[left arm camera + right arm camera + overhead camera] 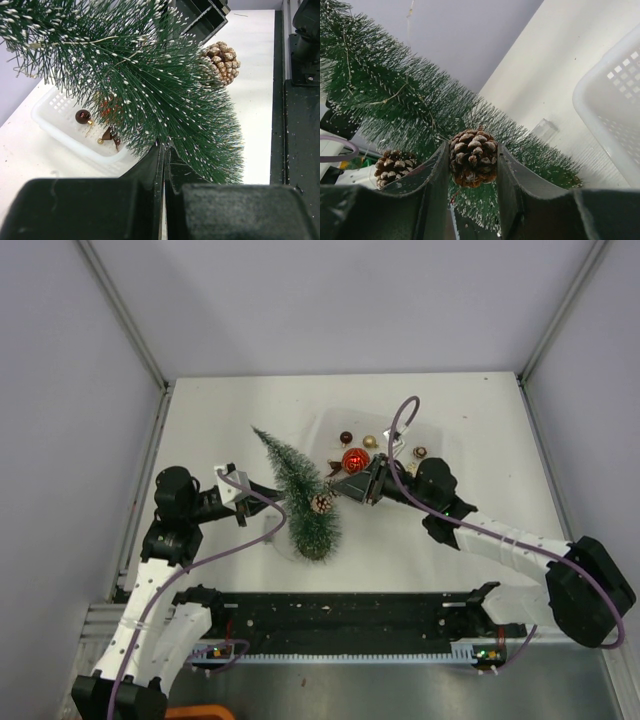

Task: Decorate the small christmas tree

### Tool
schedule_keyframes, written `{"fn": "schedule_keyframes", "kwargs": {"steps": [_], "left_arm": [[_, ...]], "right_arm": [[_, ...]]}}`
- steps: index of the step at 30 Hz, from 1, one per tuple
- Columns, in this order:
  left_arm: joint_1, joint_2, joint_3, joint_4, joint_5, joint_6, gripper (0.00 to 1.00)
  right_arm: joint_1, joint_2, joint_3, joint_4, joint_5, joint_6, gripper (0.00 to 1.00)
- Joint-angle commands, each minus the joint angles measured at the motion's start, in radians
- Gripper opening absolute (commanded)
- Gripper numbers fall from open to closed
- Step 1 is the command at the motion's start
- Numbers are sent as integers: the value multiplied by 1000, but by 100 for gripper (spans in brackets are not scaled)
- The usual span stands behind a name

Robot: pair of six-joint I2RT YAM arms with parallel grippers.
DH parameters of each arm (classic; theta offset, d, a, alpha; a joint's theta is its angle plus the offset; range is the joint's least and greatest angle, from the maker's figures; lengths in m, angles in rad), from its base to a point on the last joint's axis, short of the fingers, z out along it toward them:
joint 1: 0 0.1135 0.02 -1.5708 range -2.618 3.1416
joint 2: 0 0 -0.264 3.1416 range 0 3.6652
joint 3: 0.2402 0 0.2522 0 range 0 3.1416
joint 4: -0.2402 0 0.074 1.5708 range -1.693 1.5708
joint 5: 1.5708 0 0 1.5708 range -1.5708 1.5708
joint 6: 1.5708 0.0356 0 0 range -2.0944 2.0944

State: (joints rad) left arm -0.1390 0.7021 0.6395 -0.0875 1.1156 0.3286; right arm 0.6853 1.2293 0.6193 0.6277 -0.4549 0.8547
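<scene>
The small christmas tree stands leaning on its wooden disc base near the table's middle; it also fills the left wrist view and the right wrist view. My left gripper is shut on the tree's left side, its tips buried in the bristles. My right gripper is shut on a brown pinecone, pressed against the tree's right side. Another pinecone hangs on the tree and shows at the left of the right wrist view.
A white tray behind the tree holds a red glitter bauble, a dark red bauble and a gold one. The tray also shows in both wrist views. A black rail runs along the near edge.
</scene>
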Motion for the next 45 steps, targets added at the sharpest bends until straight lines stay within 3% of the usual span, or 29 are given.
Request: {"fn": "schedule_keyframes", "kwargs": {"steps": [1,15,29,34,39,45], "left_arm": [[-5,-12,5,8,32,17,0],[-5,-18,2,9,32,12,0],[-5,-32,-4,12,35,7,0],[-5,-33,-1,12,35,9,0],[-5,-39,-4,11,36,4,0],[-5,-65,-27,2,30,-3,0]], "right_arm": [[5,-56,-24,35,9,-25,35],[5,-94,-24,-34,13,-43,59],[-122,-208,31,-295,81,-111,63],[-205,-197,157,-572,250,-204,65],[-236,-73,304,-883,488,-272,66],[-273,52,324,-1000,660,-289,66]]}}
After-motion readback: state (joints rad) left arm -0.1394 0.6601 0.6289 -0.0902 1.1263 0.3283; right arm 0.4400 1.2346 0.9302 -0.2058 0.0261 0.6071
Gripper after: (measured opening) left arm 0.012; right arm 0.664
